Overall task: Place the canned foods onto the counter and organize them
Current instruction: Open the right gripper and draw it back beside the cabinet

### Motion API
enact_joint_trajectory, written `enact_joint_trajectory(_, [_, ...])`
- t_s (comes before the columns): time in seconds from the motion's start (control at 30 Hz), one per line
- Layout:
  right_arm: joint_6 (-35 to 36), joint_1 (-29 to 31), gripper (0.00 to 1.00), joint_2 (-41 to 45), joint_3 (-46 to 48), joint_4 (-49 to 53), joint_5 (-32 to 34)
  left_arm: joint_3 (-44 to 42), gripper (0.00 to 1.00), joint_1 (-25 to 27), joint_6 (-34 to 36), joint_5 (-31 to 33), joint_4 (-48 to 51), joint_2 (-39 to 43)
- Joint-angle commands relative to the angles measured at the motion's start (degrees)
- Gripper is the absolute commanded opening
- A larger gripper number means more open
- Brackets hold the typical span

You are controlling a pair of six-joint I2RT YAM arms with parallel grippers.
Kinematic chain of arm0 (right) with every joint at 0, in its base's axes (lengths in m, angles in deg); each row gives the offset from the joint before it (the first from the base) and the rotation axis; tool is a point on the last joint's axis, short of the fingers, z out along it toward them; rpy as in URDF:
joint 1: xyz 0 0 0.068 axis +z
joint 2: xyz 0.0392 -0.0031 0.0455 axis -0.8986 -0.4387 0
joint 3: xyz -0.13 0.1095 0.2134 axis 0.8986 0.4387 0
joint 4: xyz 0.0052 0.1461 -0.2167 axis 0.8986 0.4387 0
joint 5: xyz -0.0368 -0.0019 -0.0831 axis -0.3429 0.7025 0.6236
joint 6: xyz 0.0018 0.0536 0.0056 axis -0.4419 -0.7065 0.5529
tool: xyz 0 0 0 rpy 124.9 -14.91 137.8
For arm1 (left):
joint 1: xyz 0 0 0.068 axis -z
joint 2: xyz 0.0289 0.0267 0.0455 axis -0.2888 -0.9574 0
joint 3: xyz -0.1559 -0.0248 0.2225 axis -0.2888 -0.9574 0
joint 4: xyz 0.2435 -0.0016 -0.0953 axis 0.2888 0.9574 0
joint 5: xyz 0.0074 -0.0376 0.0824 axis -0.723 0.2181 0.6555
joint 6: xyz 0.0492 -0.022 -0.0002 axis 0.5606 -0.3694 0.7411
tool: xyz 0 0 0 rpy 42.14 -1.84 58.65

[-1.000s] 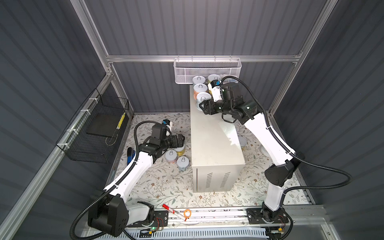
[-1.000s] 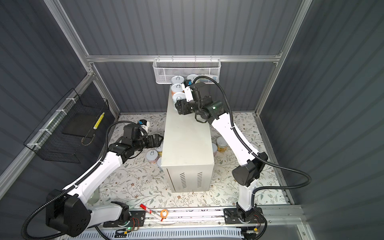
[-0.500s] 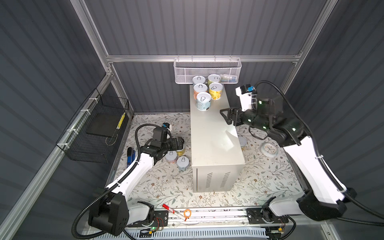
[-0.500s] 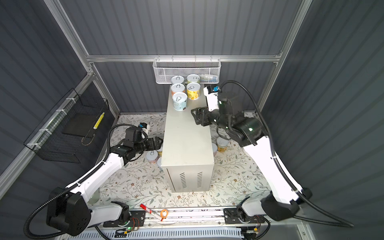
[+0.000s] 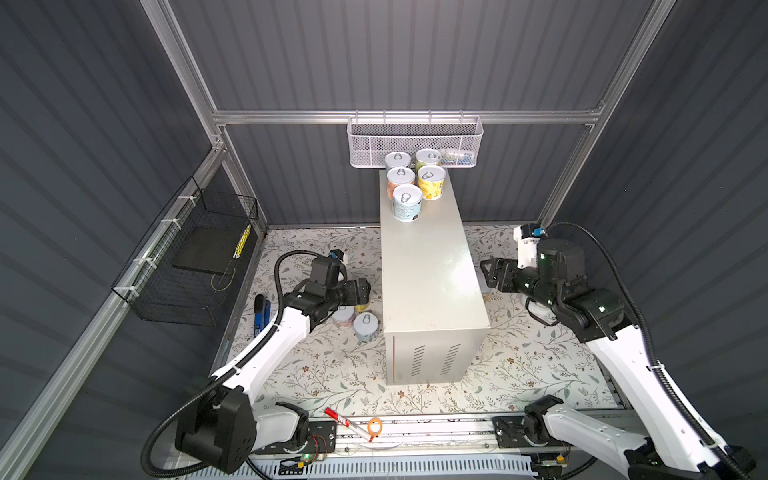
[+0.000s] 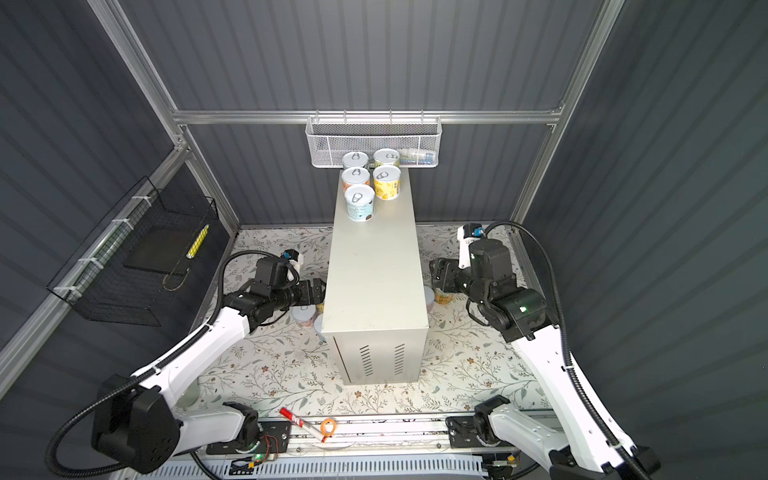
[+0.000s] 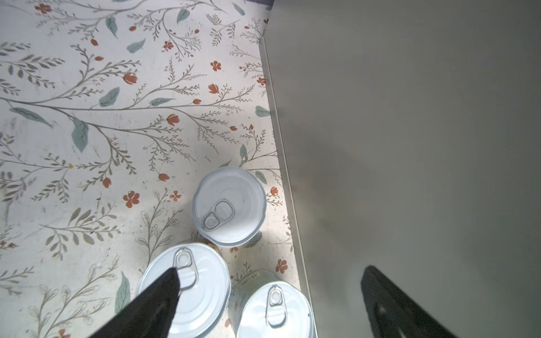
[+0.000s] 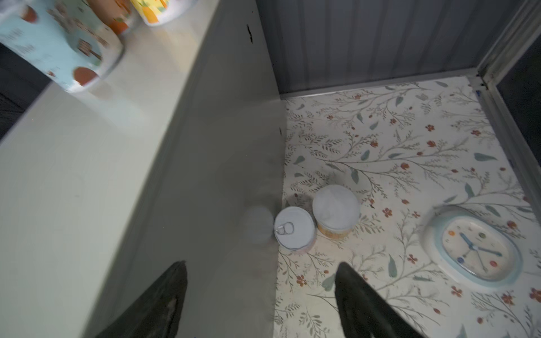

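Note:
The counter (image 5: 428, 274) is a long cream box on the floral floor. Several canned foods stand at its far end, among them a pale blue one (image 5: 407, 203) and a yellow one (image 5: 431, 183). My left gripper (image 7: 270, 272) hangs open and empty over three floor cans beside the counter's left wall; one finger (image 7: 164, 295) overlaps the lid of the nearest can (image 7: 202, 292). My right gripper (image 8: 262, 264) is open and empty, low at the counter's right side. Two more cans (image 8: 294, 228) (image 8: 336, 209) stand on the floor ahead of it.
A white clock (image 8: 474, 248) lies on the floor right of the cans. A white mesh basket (image 5: 415, 141) hangs on the back wall, a black wire basket (image 5: 191, 262) on the left wall. A red marker (image 5: 349, 424) and an orange ring (image 5: 375, 424) lie on the front rail.
The right arm pulled back from the cans at the counter's far end, leaving the pale blue can there, and swung down to the counter's right side with its jaws widening. The left gripper shifted slightly.

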Motion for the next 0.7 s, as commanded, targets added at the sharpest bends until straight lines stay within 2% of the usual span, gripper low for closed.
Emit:
enact_joint_trajectory(0.0, [-3.4,-1.8,0.84,3.8,4.8,-1.8,3.6,-1.6,0.98,0.9,-0.1,4.4,5.7,3.7])
enact_joint_trajectory(0.3, [-8.7,-4.1,0.85,5.0,16.6,-7.5,-2.5,-7.9,0.98,2.1,-4.3,7.0,9.6,7.7])
enact_joint_trajectory(0.47, [-9.1,-4.1,0.85,2.5,17.7,-9.5,-4.8,-10.3,0.99,2.1,-7.2,10.0,9.8,8.5])
enact_joint_trajectory(0.67, [-8.2,-4.2,0.85,1.5,17.4,-10.2,-5.0,-13.4,0.99,2.1,-9.3,7.3,5.0,7.4])
